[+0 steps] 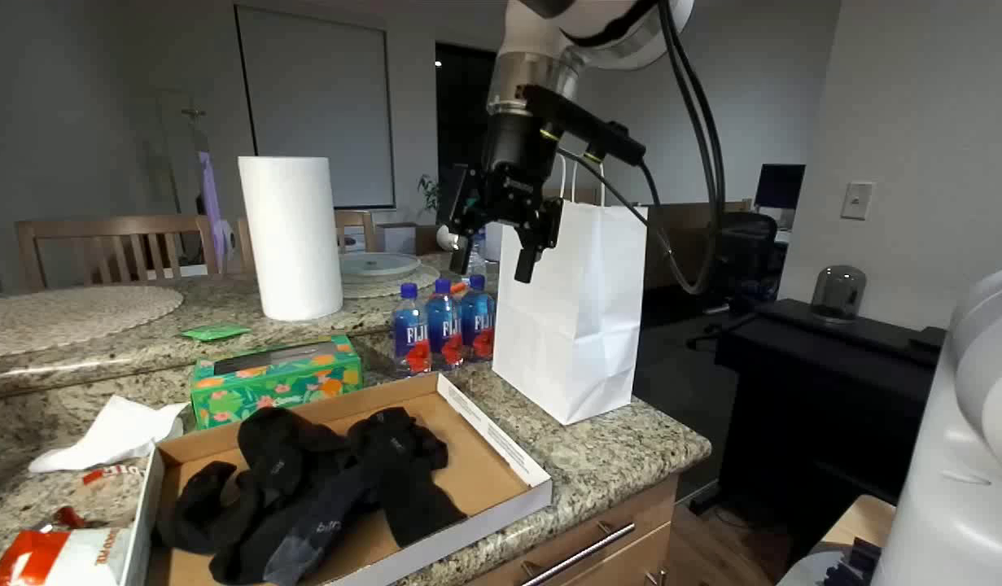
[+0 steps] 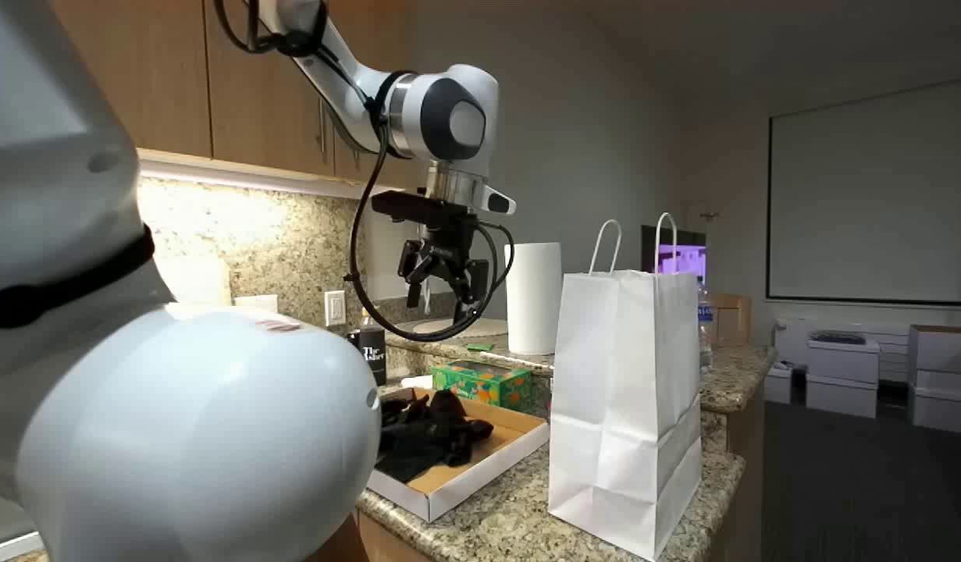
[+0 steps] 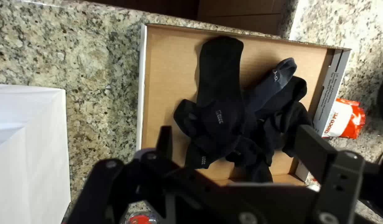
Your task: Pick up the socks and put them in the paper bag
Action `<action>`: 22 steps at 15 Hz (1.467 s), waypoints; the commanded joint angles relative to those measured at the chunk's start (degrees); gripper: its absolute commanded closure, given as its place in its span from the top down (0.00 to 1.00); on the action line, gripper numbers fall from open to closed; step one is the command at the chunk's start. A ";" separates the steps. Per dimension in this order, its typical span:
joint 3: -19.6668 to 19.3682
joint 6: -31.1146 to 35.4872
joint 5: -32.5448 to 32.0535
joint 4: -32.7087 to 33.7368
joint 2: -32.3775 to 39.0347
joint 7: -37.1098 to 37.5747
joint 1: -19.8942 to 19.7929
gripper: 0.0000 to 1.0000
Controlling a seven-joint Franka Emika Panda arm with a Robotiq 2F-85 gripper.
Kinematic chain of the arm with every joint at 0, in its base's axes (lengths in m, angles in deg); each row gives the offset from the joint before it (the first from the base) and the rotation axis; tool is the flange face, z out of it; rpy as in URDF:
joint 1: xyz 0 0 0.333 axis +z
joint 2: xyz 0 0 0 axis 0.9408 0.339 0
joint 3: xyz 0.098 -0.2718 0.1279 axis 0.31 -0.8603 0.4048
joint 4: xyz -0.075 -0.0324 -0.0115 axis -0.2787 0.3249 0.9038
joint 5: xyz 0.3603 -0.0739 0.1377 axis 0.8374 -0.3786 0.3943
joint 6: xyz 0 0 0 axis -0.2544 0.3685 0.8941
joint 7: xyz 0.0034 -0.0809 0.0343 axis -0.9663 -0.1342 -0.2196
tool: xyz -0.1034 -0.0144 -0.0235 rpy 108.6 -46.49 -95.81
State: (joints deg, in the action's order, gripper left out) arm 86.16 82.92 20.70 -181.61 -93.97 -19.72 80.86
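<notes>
The socks [image 1: 330, 480], black and soft, some marked with small pale lettering, lie limp in one overlapping heap on the brown floor of a shallow cardboard box [image 1: 468, 431]; one stretches out flat and another shows a greyer end. The paper bag [image 1: 570, 317], plain white, tall and rectangular, stands upright on the granite counter [image 1: 574, 452], near but apart from the box, lightly creased, its two white handles raised above the top.
</notes>
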 commanded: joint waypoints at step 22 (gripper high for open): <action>12.08 17.24 -2.20 2.71 7.45 15.29 -0.19 1.00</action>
State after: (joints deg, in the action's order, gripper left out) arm 93.11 91.69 20.63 -180.47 -90.61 -13.24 80.97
